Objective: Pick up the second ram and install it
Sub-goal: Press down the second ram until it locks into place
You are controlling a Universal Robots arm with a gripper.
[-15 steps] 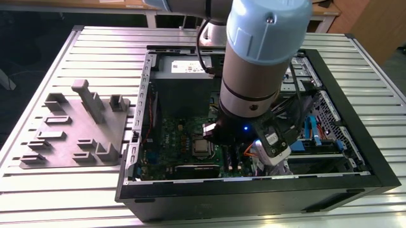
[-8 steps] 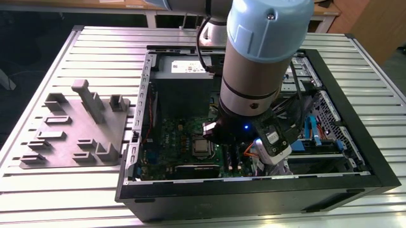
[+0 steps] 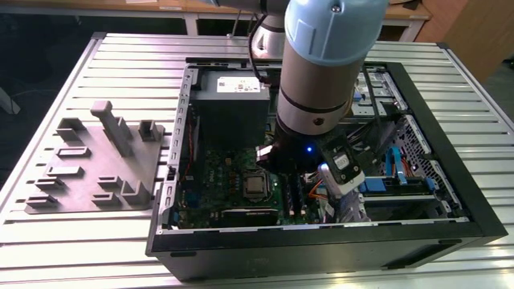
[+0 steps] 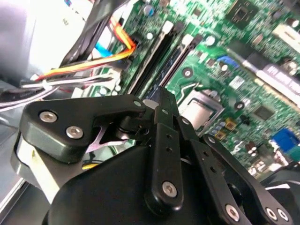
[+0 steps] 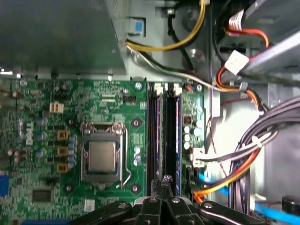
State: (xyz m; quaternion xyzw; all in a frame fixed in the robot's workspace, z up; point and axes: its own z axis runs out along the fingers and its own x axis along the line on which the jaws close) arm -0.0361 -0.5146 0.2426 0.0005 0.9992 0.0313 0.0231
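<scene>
Right now the gripper (image 5: pixel 161 180) hangs low inside the open computer case (image 3: pixel 321 241). Its jaws are pinched together, tip against tip, and I can make out nothing held between them. In the first wrist view the tips sit just above the near ends of the two long black slots (image 5: pixel 154 136), on the line between the pair. Both slots run straight away from the jaws toward the grey power-supply box (image 3: pixel 231 96), so the jaws' line and the slots' long axis agree.

I cannot separate the second ram from the slots. Each slot shows a dark, faintly shiny strip along its length, and my guess is that the stick already stands in one of them, directly below and ahead of the tips. Which one, I cannot tell.

The processor socket (image 5: pixel 102 154) lies to one side on the green circuit board (image 5: pixel 117 98), with the cable bundle (image 5: pixel 243 159) on the other. Out on the table (image 3: pixel 120 54), the grey fixture tray (image 3: pixel 96 162) sits well apart, toward the exterior view's left.
</scene>
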